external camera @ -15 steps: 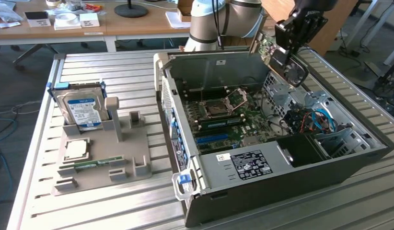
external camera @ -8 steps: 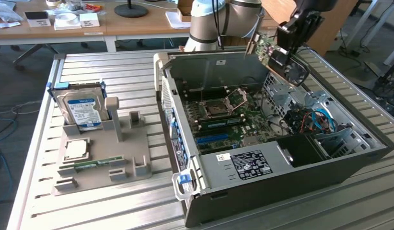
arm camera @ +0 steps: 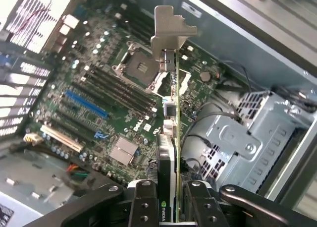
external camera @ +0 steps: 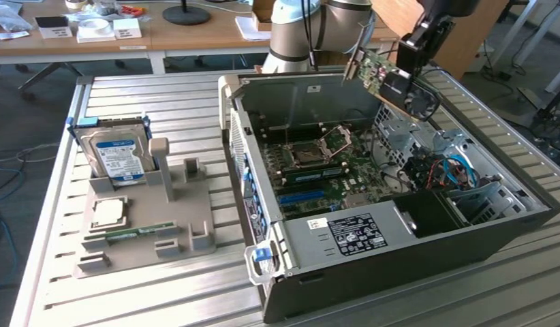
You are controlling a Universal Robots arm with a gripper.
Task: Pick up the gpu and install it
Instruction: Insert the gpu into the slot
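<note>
Gpu aloft over open case.
Hand clamped on gpu; card tilted above motherboard, not seated.

The arm is cut off by the exterior view's upper edge. The fingers cover the clamped end of the gpu, seen edge-on, which runs out of the wrist view. Print on the label of the computer case is too small to read. The hard drive's foot is hidden in its grey holder.
</note>
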